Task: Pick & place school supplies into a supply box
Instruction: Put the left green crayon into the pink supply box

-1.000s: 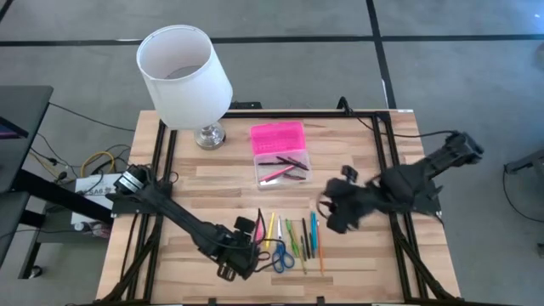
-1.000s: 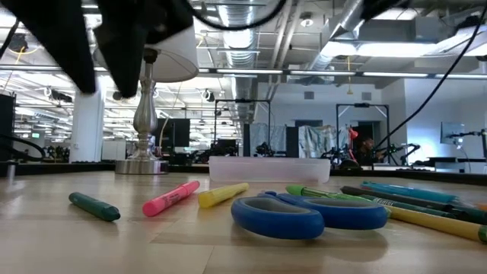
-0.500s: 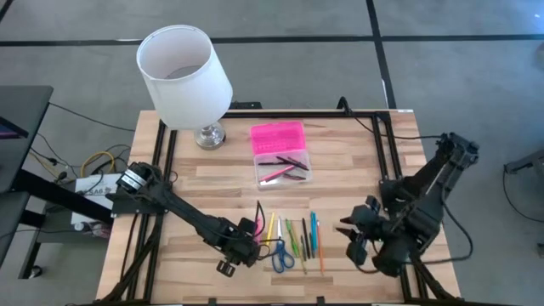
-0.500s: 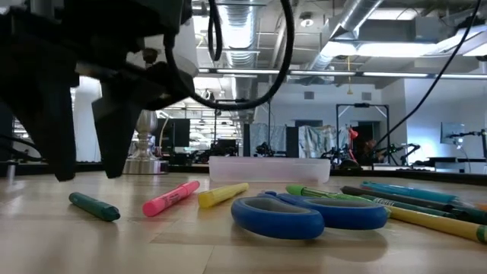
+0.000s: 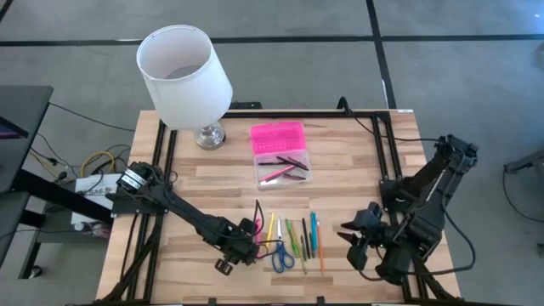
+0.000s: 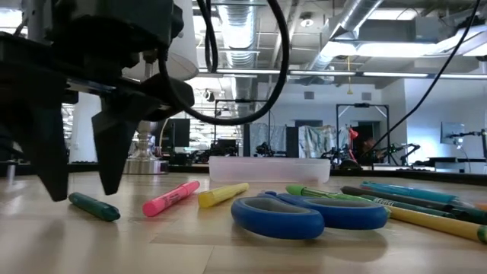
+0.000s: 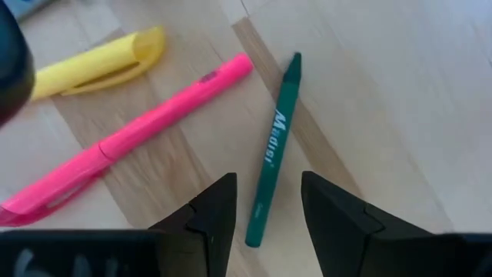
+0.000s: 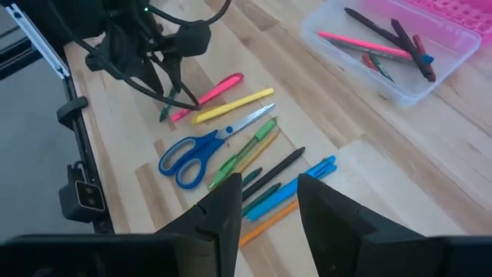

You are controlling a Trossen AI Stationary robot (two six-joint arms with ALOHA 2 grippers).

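Presently the supply box (image 5: pixel 283 155) sits at upper centre of the high view on the wooden surface (image 5: pixel 212 183), its pink lid (image 5: pixel 277 136) lying open on the far side and touching the clear base; inside the base lie a pink pen and several dark ones; in the right wrist view the same box (image 8: pixel 392 54) shows at upper right. Below it in the high view, apart from it, the loose supplies form a row at lower centre: a pink marker (image 7: pixel 123 138), a yellow marker (image 7: pixel 92 65), blue-handled scissors (image 6: pixel 304 215), green pens (image 5: pixel 291 234), a dark pen (image 5: pixel 303 238), blue pens (image 5: pixel 314 231) and an orange pencil (image 5: pixel 320 251); a dark green marker (image 7: pixel 273 158) lies at the row's left end, just beside the pink marker.

Left pincer (image 7: pixel 265 211) stands over the dark green marker at lower centre-left of the high view, jaws parted and holding nothing, one finger on either side of the marker's near end; whether the tips touch the surface cannot be told. Right pincer (image 8: pixel 265 196) is at lower right of the high view, clear of the row, jaws parted and holding nothing.

A white lamp (image 5: pixel 184 76) stands at the upper left.
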